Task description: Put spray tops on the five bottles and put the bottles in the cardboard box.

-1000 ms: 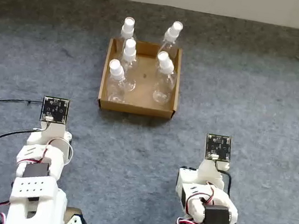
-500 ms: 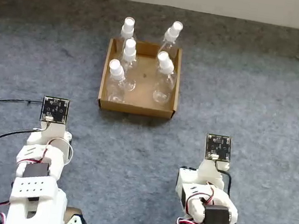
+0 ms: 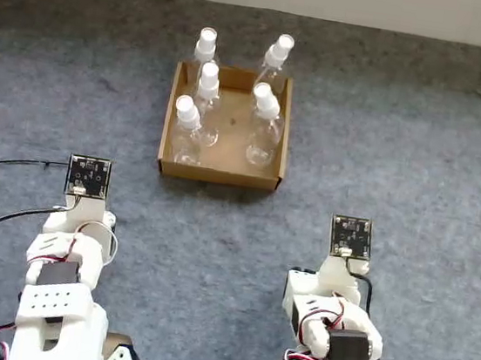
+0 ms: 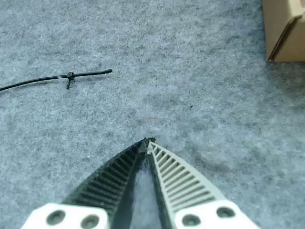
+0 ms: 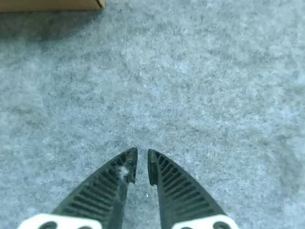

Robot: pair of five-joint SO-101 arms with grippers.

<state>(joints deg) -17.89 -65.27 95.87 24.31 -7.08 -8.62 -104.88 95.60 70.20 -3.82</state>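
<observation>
Overhead, box point(image 3: 219, 176): open cardboard tray on the far middle of the grey tabletop point(image 3: 402, 147), well apart from both arms.
Overhead, bottles: five clear bottles, each upright with a white spray top on. Three stand inside the box: near left point(image 3: 186, 129), left of centre point(image 3: 208, 97) and right point(image 3: 265, 126). Two more rise at the far rim, left point(image 3: 206, 46) and right point(image 3: 279, 53); whether their bases are inside or just behind the box cannot be told.
Overhead, arms: left arm point(image 3: 67, 273) and right arm point(image 3: 333, 323) lie at the near edge, pointing toward the box.
Overhead, cable point(image 3: 23, 163): thin and black, on the tabletop just beside the left arm's outer side.
Left wrist, left hand point(image 4: 145, 141): tips together and touching, holding nothing, low over bare tabletop. The cable lies ahead of it on one side and a corner of the box on the other.
Right wrist, right hand point(image 5: 142, 162): tips all but together with a thin slit between, holding nothing, over bare tabletop. The near wall of the box is farther ahead.
</observation>
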